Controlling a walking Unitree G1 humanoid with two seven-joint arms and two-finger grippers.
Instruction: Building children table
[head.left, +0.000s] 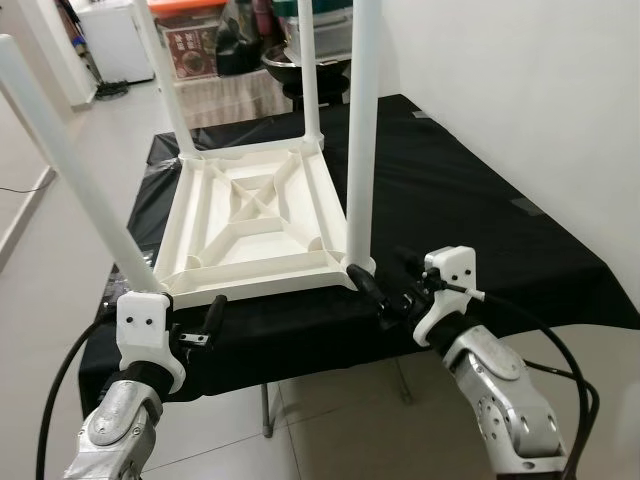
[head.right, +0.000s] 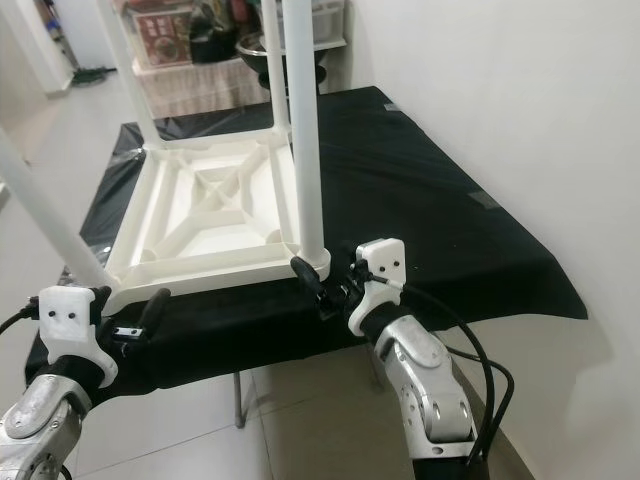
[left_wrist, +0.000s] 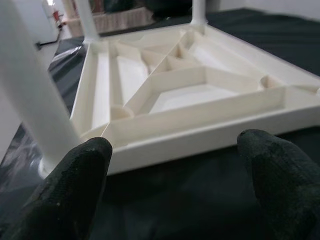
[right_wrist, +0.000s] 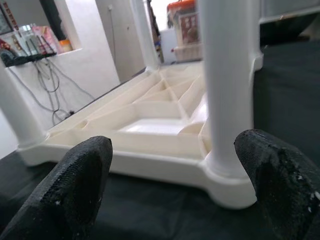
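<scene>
A white plastic children's table lies upside down on a black-covered work table, with its legs pointing up. My left gripper is open just in front of the near left corner, below the near left leg. In the left wrist view its fingers frame the table's front rim without touching it. My right gripper is open at the near right corner. In the right wrist view the near right leg stands ahead of the gap, close to one of the fingertips.
The black cloth hangs over the work table's front edge right by my grippers. Storage boxes and a dark bowl stand behind the work table. A white wall runs along the right; tiled floor lies below.
</scene>
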